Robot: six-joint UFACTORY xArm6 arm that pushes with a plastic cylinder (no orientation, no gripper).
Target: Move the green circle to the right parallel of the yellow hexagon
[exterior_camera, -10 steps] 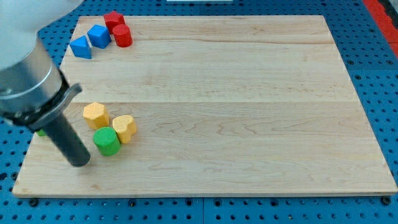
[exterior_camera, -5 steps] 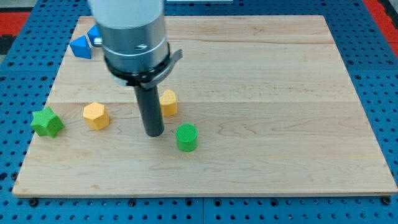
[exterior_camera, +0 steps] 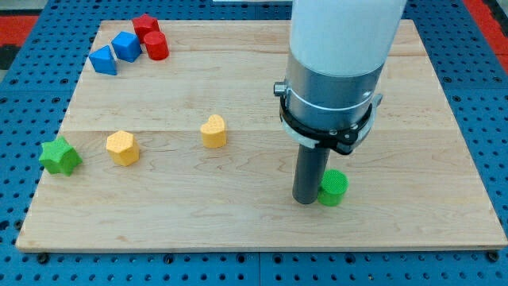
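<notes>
Right of the yellow hexagon, way off, my tip touches the green circle's left side; no pincer showing.

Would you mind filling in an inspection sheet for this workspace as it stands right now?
Surface: wooden board lying on a blue pegboard base.
Job's things: green circle near the view's bottom right; yellow hexagon far to the view's left of it, slightly nearer the view's top.
Clutter: yellow heart-like block; green star at the board's left edge; two blue blocks and two red blocks at the view's top left.
Grippers: none; my tip sits against the green circle's left side.
Cables: nothing seen.
Surroundings: a red strip at the view's top right corner.
</notes>
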